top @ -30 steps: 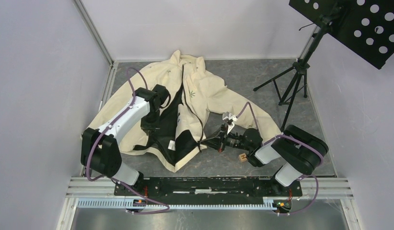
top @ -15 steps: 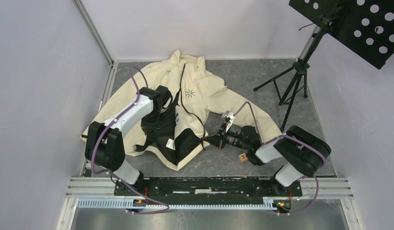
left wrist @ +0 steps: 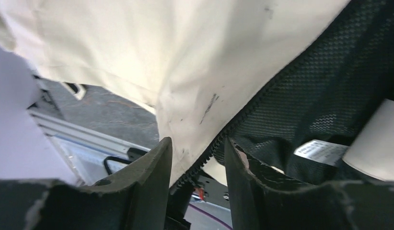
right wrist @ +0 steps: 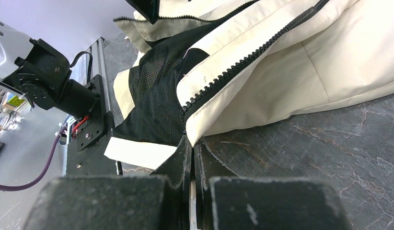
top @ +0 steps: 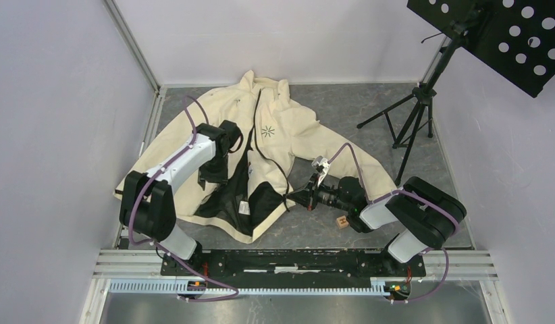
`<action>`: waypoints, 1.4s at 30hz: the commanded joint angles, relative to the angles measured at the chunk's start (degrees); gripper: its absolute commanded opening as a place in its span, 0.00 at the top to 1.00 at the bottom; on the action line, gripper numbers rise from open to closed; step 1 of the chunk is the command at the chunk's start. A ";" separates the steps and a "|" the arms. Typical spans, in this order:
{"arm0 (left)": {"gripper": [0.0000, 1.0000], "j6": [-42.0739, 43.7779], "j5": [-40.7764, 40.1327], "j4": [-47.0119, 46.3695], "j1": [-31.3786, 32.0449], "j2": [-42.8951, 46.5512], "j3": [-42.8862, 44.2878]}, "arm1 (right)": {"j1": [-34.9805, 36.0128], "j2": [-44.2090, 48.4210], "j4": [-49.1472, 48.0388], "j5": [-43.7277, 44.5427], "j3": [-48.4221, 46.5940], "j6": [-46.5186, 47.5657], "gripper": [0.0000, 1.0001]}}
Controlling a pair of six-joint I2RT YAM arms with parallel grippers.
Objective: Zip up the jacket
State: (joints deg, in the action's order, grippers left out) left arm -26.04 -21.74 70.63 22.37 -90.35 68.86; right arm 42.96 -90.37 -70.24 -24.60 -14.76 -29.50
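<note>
I read the jacket as lying spread on the grey table, collar toward the far wall. The front is open and the black lining is exposed in the lower half. The left gripper sits over the panel on the left-arm side. Its fingers are spread, and the zipper teeth run down into the gap between them. The right gripper is low at the near hem corner, its fingers pressed together and pinching the jacket edge below the zipper row. A small wooden block lies beside the right arm
</note>
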 commanded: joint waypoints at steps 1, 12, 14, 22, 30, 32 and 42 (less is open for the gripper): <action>0.48 2.51 8.80 -4.72 0.17 -0.44 -2.28 | -0.30 0.70 -3.90 -0.72 -1.12 0.73 1.00; 0.34 3.43 10.38 -7.59 0.12 -2.38 -5.01 | -0.32 0.71 -6.09 -1.53 -0.60 -0.12 1.00; 0.34 3.62 10.17 -7.97 0.13 -3.34 -5.13 | -0.33 0.62 -6.70 -1.70 -0.44 -0.43 1.00; 0.35 3.63 9.07 -9.74 0.05 -6.30 -6.10 | -0.34 0.58 -7.18 -2.09 -0.42 -0.50 1.00; 0.34 3.54 6.67 -10.22 0.05 -8.56 -7.50 | -0.33 0.25 -8.70 -2.56 -0.25 -1.18 1.00; 0.35 3.71 8.53 -10.50 0.13 -8.53 -7.29 | -0.34 0.19 -8.95 -2.69 -0.24 -1.24 1.00; 0.30 4.33 11.20 -11.34 0.13 -9.08 -7.61 | -0.33 -0.07 -9.94 -3.01 -0.01 -1.81 1.00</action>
State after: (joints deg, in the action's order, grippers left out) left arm -24.01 -10.24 59.88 22.37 -98.52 61.47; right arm 42.94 -90.48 -76.20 -26.94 -14.76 -31.03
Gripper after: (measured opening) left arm 0.695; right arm 0.013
